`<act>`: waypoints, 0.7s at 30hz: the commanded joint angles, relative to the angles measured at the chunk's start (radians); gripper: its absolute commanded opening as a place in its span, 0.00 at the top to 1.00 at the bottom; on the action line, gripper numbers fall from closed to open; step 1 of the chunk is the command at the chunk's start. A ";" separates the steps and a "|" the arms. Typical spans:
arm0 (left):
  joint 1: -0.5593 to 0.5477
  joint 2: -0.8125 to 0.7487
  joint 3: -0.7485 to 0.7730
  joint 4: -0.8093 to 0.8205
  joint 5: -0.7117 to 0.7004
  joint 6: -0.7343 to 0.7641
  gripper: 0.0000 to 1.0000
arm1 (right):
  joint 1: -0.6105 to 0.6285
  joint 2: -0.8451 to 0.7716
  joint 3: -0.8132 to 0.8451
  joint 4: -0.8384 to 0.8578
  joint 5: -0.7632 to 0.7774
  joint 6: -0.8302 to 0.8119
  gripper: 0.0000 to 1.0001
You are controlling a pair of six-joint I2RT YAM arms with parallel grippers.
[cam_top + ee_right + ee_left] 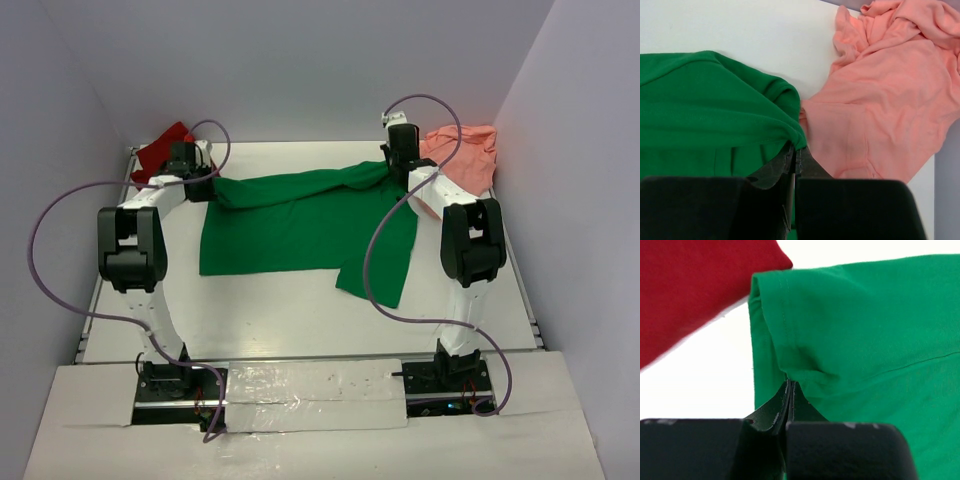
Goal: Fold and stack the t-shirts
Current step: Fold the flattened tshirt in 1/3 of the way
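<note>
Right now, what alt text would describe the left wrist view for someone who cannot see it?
The left gripper is shut on a fold of the green shirt over a white table. A red shirt lies at upper left.

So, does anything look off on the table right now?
Nothing damaged. The green shirt lies askew: its right side trails nearer than the left hem. The left gripper and right gripper pinch its far edge. The pink shirt is bunched in the far right corner.
</note>
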 commanded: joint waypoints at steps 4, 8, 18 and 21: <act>0.010 -0.074 -0.016 -0.015 -0.034 0.041 1.00 | -0.009 -0.060 -0.002 0.026 0.000 0.012 1.00; 0.023 -0.077 -0.046 -0.015 -0.034 0.046 1.00 | -0.009 -0.062 0.006 0.020 0.003 0.009 1.00; 0.035 -0.087 -0.106 0.010 -0.025 0.064 1.00 | -0.008 -0.054 0.038 -0.009 0.000 0.015 1.00; 0.062 -0.089 -0.116 0.013 -0.022 0.069 1.00 | -0.006 -0.054 0.043 -0.021 0.001 0.019 1.00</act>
